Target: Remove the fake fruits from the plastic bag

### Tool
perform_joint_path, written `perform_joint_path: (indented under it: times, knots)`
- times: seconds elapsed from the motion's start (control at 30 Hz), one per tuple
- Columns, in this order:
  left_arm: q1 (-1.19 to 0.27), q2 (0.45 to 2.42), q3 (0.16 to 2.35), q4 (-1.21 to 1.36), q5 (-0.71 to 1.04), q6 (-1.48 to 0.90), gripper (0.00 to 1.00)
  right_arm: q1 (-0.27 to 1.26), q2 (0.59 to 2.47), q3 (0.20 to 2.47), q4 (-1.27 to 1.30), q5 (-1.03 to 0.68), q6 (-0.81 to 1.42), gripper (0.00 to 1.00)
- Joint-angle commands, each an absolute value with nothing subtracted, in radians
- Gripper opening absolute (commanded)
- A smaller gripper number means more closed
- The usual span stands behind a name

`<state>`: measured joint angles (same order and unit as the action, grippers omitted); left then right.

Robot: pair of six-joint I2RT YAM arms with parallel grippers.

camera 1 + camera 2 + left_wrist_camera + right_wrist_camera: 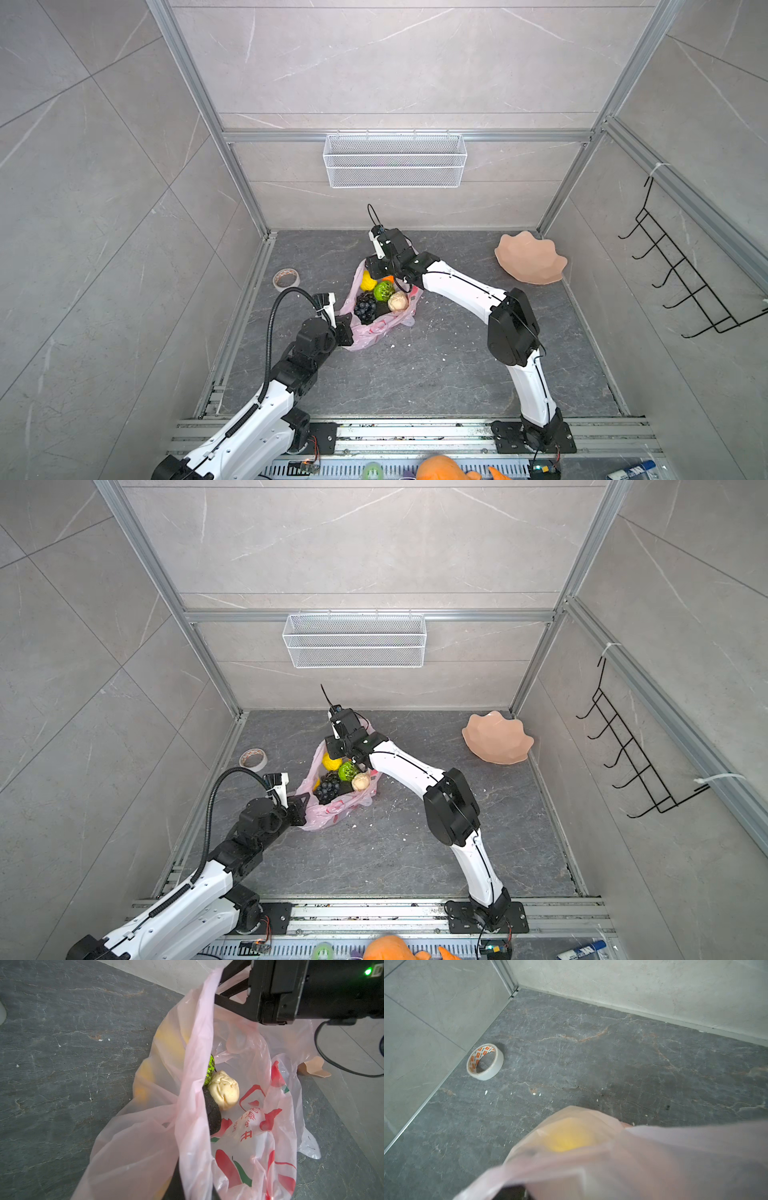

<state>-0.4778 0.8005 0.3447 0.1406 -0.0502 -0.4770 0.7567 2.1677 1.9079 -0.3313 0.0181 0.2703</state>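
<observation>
Only readable-ish thing: red print on the pink plastic bag (pixel 247 1136) mid-floor, a few Chinese-looking characters, one resembling 开, rest too crumpled to make out. Orange logo blocks inside the tape roll (pixel 496 1064) far left, too tiny to read.

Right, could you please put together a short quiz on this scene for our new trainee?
1. True or false: the grapes lie inside the bag.
2. What lies on the floor, apart from the bag? A) a tape roll B) a spoon C) a cup
3. Which gripper pinches the bag's edge on the side nearest the robot's base?
Key: 1 true; 2 A; 3 the left gripper.
</observation>
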Motion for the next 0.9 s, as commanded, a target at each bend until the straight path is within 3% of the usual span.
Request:
perform_joint_path:
  times: [0.0,0.17,0.33,0.43,0.67,0.87]
  knots:
    - [-0.479,0.832,0.398,0.154,-0.049,-0.445,0.00,0.758,2.033,1.779,-0.339,-0.061,0.268,0.57]
    - [-0.479,0.895,0.439,0.177,-0.047,-0.436,0.00,0.751,1.788,1.511,-0.292,-0.151,0.264,0.67]
    - [-0.479,0.928,0.463,0.205,-0.016,-0.406,0.00,0.635,1.552,1.312,-0.288,-0.217,0.315,0.66]
    - [-0.479,0.930,0.451,0.233,0.002,-0.392,0.00,0.504,1.464,1.252,-0.344,-0.153,0.337,0.64]
    - [-0.480,0.906,0.404,0.290,0.023,-0.368,0.00,0.114,1.453,1.157,-0.398,-0.029,0.537,0.61]
    - [-0.480,0.870,0.381,0.290,0.026,-0.371,0.00,-0.116,1.508,1.095,-0.345,0.021,0.679,0.61]
